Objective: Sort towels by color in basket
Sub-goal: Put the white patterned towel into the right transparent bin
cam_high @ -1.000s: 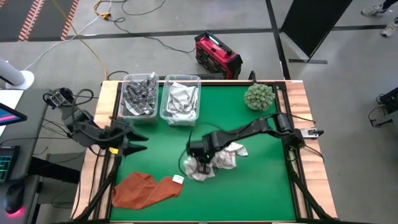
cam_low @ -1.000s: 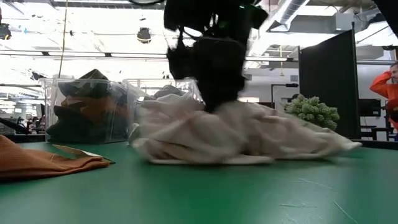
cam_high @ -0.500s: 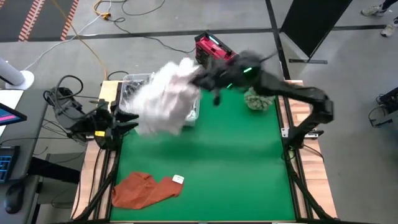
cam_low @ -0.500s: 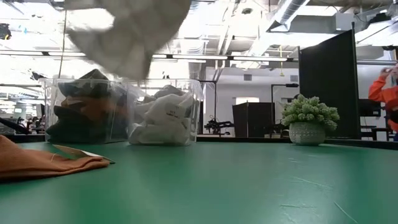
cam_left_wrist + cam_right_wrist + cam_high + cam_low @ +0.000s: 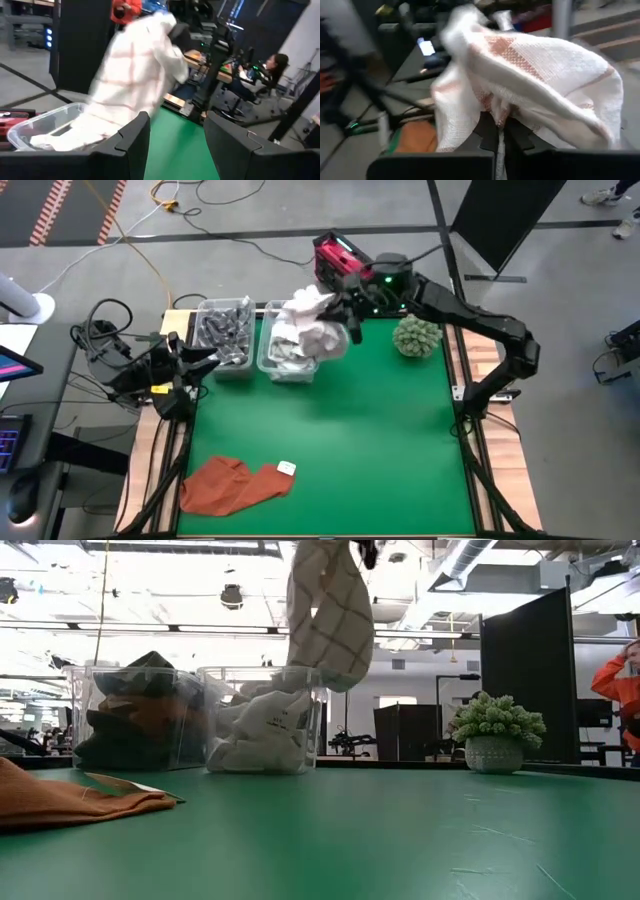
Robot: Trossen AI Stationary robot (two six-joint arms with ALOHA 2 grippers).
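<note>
Green desk [image 5: 380, 440], far edge: right gripper [image 5: 345, 305], fingers clamped on checked towel [image 5: 310, 325], hangs it over the light-towel bin [image 5: 290, 365]. Left gripper [image 5: 200, 360] waits, fingers apart. Trailing cloth may drape outside the bin.

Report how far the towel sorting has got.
Done: dark towels fill one bin, light towels the other. In hand: the right gripper holds a checked towel above the light towels' bin. Left: the rust-orange towel on the table.
</note>
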